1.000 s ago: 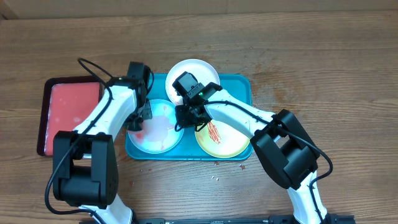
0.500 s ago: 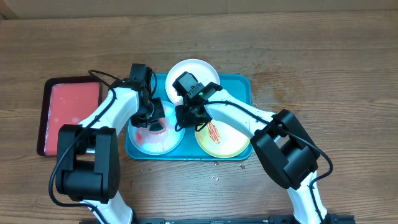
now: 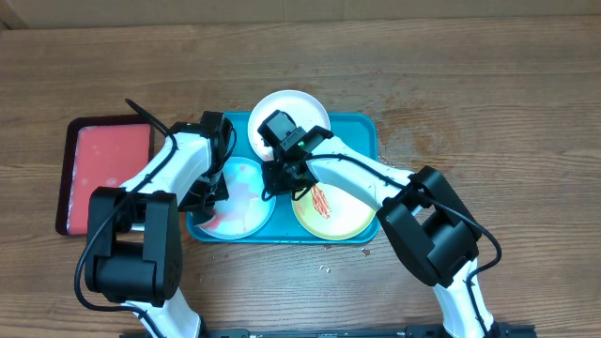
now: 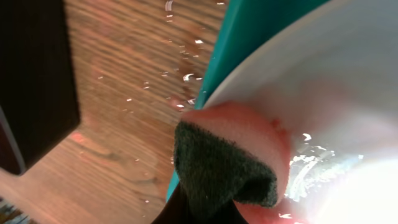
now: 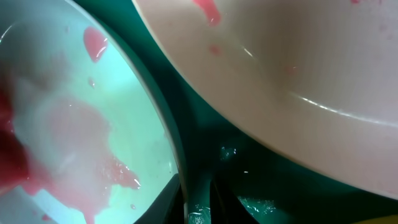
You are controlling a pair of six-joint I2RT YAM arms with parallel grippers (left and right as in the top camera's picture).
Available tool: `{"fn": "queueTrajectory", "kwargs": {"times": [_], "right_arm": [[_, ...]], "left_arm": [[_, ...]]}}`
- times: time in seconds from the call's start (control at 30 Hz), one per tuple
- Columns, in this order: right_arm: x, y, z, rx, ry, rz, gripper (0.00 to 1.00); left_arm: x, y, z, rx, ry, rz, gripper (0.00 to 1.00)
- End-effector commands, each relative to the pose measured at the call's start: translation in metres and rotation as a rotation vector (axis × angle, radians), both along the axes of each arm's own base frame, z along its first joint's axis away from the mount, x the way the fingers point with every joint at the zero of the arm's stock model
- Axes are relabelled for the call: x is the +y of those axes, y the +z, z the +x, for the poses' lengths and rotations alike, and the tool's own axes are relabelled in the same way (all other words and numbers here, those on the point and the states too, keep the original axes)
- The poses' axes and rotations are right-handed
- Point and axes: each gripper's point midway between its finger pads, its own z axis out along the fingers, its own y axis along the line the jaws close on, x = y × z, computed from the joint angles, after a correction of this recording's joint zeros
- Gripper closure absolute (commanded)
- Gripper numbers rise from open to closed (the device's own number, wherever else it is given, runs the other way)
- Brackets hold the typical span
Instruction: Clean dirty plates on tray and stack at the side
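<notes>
Nearest us on the wooden table (image 3: pixel 488 113) lies the teal tray (image 3: pixel 364 141), its long axis running from 9 to 3 o'clock, and it holds all three plates. The blue plate (image 3: pixel 246 202) sits at the tray's 8 o'clock corner, lying flat with a watery pink film across it. The yellow-green plate (image 3: pixel 343 214) lies flat at 4 o'clock with a red smear on its left half. The left gripper (image 3: pixel 208 195) is closed on a sponge (image 4: pixel 224 165), green scouring side out and pink foam behind, pressed against the blue plate's rim at 9 o'clock, right by the tray's edge. The right gripper (image 3: pixel 275 183) is between the two near plates, and as far as we can see it is pinched on the blue plate's rim at 3 o'clock. Farther off, the white plate (image 3: pixel 296 108) sits at the tray's 12 o'clock, overhanging the far rim. At 9 o'clock from the tray, just beside it, is a red tray (image 3: pixel 108 160) with a dark rim and a pink inside.
</notes>
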Motion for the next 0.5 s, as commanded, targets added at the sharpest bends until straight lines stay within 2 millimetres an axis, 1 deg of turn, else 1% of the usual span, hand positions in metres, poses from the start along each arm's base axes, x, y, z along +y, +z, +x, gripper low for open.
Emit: {"fn": "queueTrajectory", "kwargs": {"times": [0.0, 0.03, 0.1, 0.17, 0.23, 0.27, 0.37, 0.47], "right_arm": [[-0.017, -0.011, 0.008, -0.014, -0.03, -0.062, 0.85], [-0.017, -0.011, 0.008, -0.016, -0.03, -0.061, 0.85], [-0.016, -0.011, 0.009, -0.017, -0.03, -0.059, 0.85], [-0.016, -0.011, 0.009, -0.019, -0.031, -0.057, 0.85], [-0.016, -0.011, 0.009, -0.019, -0.03, -0.057, 0.85], [-0.016, -0.011, 0.009, -0.019, -0.03, -0.057, 0.85], [-0.016, -0.01, 0.009, -0.019, -0.03, -0.057, 0.85], [-0.016, -0.01, 0.009, -0.02, -0.03, -0.056, 0.85]], "left_arm": [[0.022, 0.006, 0.004, -0.017, 0.044, 0.107, 0.96], [0.014, 0.002, 0.006, -0.023, 0.049, 0.055, 0.96], [-0.013, -0.009, 0.012, -0.037, 0.045, -0.109, 0.96], [-0.048, -0.017, 0.02, -0.055, 0.018, -0.321, 0.96], [-0.08, -0.017, 0.028, -0.075, -0.012, -0.511, 0.96], [-0.092, -0.016, 0.03, -0.082, -0.011, -0.58, 0.96], [-0.119, -0.009, 0.033, -0.093, -0.005, -0.735, 0.96], [-0.124, -0.007, 0.032, -0.087, -0.009, -0.762, 0.96]]}}
